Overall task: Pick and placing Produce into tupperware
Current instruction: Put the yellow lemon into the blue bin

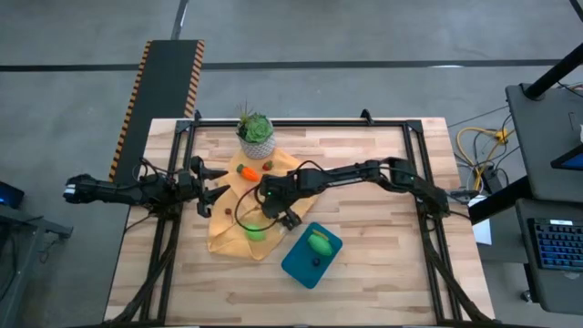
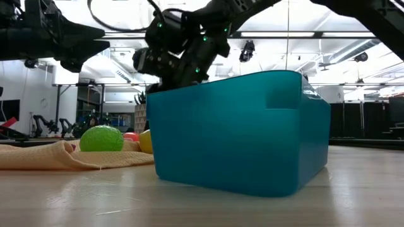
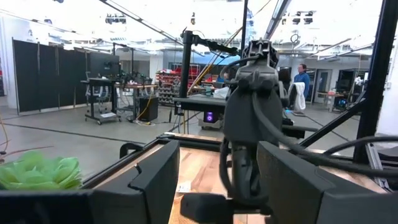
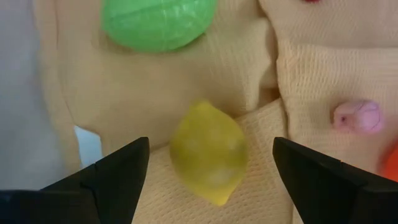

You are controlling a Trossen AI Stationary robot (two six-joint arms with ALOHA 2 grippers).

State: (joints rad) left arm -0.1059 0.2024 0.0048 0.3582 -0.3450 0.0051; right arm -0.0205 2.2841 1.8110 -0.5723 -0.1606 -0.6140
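The teal tupperware (image 1: 311, 253) (image 2: 240, 132) sits on the wood near the table's front. A yellow-green piece (image 1: 319, 242) and a small dark piece (image 1: 316, 262) lie in it. On the mustard cloth (image 1: 232, 232) lie a green oval piece (image 1: 255, 228) (image 4: 158, 22) (image 2: 101, 139), a yellow lemon (image 4: 208, 152) (image 2: 146, 142), a small pinkish-red piece (image 4: 357, 116) and the orange carrot (image 1: 246, 170). My right gripper (image 1: 271, 202) (image 4: 208, 180) hovers open above the lemon, one finger on either side, touching nothing. My left gripper (image 1: 216, 182) (image 3: 217, 180) waits open at the cloth's left edge.
A potted green plant (image 1: 256, 134) (image 3: 37, 171) stands at the table's far side, just behind the carrot. A small dark red piece (image 1: 267, 165) lies beside the carrot. The black frame rails (image 1: 414, 164) run along the table's sides. Bare wood lies right of the tupperware.
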